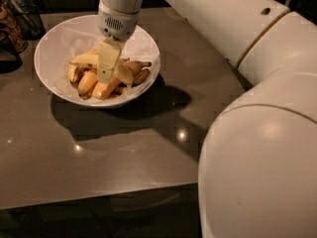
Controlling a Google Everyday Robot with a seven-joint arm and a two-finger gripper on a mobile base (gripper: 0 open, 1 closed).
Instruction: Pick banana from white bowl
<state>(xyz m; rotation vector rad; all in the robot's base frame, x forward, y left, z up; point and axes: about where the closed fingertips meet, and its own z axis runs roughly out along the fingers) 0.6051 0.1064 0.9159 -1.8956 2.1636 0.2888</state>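
The white bowl (50, 51), lined with crinkled white paper, sits at the far left of the dark table. It holds several bananas. The long pale-yellow banana (84, 60) lies across the top of the pile and runs right, passing behind my gripper. My gripper (106, 76) points straight down into the middle of the bowl, reaching the pile right at this banana. Shorter orange-yellow bananas (88, 83) lie under and in front of it, and browner ones (140, 75) lie at the right side.
The dark table (114, 148) has its front edge near the bottom of the view. A dark container (26, 15) and a patterned bag (11, 31) stand at the far left beside the bowl. My arm (257, 133) fills the right side.
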